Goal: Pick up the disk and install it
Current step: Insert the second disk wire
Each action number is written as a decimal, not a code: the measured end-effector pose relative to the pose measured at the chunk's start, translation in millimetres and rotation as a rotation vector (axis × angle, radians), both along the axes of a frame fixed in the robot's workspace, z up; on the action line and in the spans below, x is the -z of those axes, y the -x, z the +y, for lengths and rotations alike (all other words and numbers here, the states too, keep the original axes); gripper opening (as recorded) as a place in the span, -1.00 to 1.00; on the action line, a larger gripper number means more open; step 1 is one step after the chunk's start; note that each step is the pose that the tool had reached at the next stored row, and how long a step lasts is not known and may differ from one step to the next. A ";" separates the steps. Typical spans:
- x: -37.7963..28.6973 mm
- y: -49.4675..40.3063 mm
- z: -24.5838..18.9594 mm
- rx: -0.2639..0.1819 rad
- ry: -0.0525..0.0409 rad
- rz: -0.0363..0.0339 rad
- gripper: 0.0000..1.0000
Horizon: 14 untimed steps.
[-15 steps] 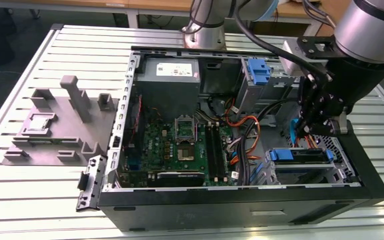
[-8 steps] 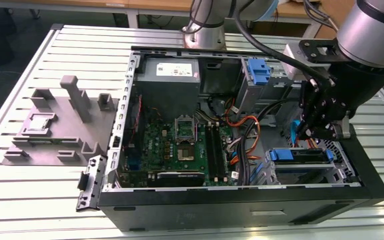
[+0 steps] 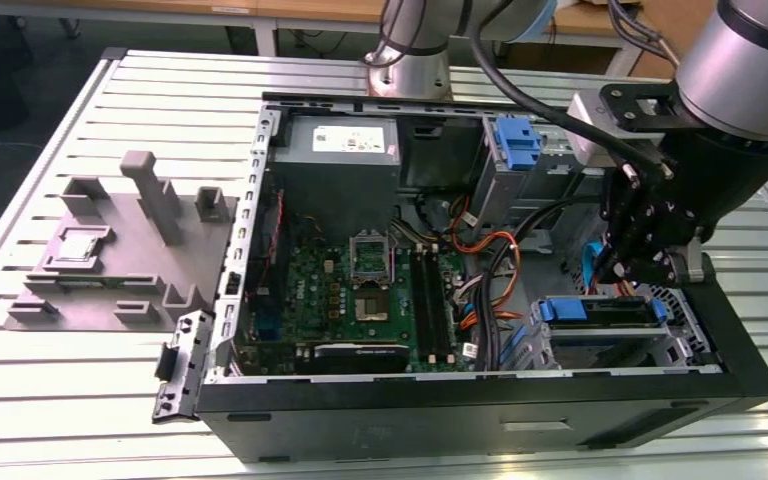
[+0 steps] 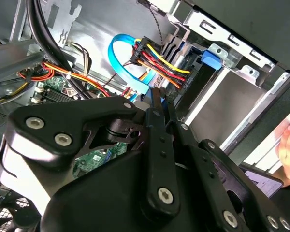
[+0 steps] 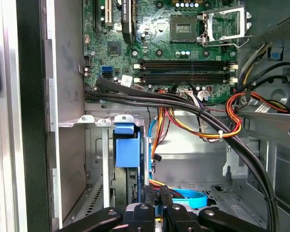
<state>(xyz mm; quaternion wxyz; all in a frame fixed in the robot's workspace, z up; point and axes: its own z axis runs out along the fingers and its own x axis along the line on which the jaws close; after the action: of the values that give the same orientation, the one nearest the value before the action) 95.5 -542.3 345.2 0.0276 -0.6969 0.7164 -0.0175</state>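
Exterior view looks down from above on the open computer case (image 3: 357,400); both wrist views peer closely inside it.

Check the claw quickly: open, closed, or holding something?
Claw: holding something, most likely cables at the drive, with no disk between its fingertips; it is down inside the computer case, beside the drive cage with the blue bracket.

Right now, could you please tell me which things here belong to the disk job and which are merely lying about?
Job: gripper, low inside the computer case; blue-framed disk in the drive cage near it.
Lying about: grey plastic stand on the table; power supply; circuit board; loose cables.
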 end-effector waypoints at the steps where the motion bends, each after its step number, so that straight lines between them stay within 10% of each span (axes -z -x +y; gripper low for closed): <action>1: 0.0 0.0 -0.2 0.000 -0.0001 0.0000 -0.68; 14: 3.8 0.4 -10.9 -0.001 -0.0042 -0.0012 -0.68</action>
<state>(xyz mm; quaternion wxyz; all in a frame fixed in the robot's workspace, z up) 95.1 -553.2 341.4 0.0295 -0.6972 0.7161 -0.0164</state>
